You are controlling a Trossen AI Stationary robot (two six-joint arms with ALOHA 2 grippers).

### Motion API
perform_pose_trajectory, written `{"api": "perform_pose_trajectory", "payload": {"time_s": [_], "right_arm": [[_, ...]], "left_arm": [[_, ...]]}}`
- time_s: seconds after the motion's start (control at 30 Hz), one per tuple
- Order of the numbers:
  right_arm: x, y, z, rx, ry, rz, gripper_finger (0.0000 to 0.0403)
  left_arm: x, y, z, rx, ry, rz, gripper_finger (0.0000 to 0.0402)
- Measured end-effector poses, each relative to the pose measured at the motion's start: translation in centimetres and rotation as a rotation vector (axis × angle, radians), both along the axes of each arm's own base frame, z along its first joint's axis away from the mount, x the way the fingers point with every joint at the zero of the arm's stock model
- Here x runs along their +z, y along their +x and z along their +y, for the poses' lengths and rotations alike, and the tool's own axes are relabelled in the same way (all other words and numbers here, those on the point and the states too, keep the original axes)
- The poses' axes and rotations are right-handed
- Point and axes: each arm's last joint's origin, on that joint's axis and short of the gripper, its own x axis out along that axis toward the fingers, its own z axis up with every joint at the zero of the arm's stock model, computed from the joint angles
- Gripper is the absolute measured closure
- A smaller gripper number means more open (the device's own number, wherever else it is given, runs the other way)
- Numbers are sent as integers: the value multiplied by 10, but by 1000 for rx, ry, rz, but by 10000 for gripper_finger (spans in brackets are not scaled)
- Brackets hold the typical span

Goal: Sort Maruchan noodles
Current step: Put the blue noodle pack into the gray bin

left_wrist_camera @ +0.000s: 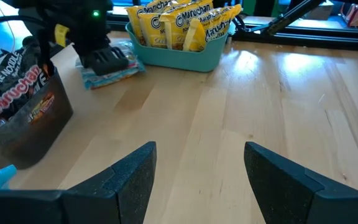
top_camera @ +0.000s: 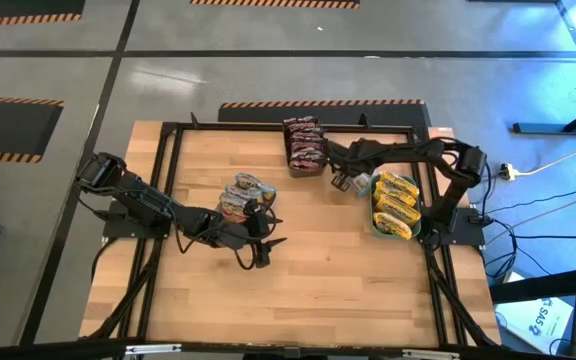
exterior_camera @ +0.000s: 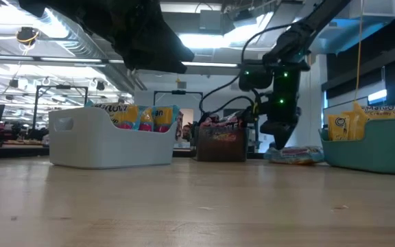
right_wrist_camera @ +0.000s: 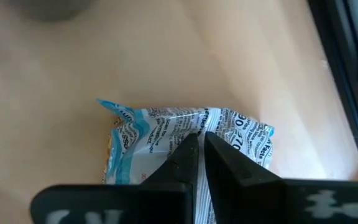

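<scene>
While left fingers (left_wrist_camera: 199, 180) spread over wooden table (left_wrist_camera: 278, 106), right fingers (right_wrist_camera: 199, 163) pinch packet (right_wrist_camera: 166, 140).

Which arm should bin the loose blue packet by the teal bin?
Right. Its hand is already shut on the blue packet beside the teal bin. The left hand is open at mid-table, farther off.

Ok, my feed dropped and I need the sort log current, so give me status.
Right gripper shut on the light-blue packet, on the table beside the teal bin. Left gripper open, empty, mid-table. Nothing in the way.
</scene>
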Motion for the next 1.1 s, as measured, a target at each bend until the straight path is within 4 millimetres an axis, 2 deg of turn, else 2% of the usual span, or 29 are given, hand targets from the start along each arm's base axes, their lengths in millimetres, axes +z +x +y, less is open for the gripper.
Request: {"api": "perform_pose_trajectory", "payload": {"time_s": [0.47, 0.67, 0.8, 0.93, 1.1], "right_arm": [[0, 20, 56, 109, -38, -12, 379], [12, 24, 82, 174, -17, -79, 379], [28, 23, 98, 225, -13, -140, 379], [45, 16, 105, 240, -34, -167, 379], [57, 0, 99, 179, -36, -163, 379]], "left_arm": [[0, 0, -2, -64, -38, 9, 164], [-1, -1, -8, -109, -51, 14, 164], [-1, -2, -11, -119, -50, 14, 164], [-1, -3, -13, -125, -49, 14, 164], [-1, -3, -13, -126, -49, 14, 164]]}}
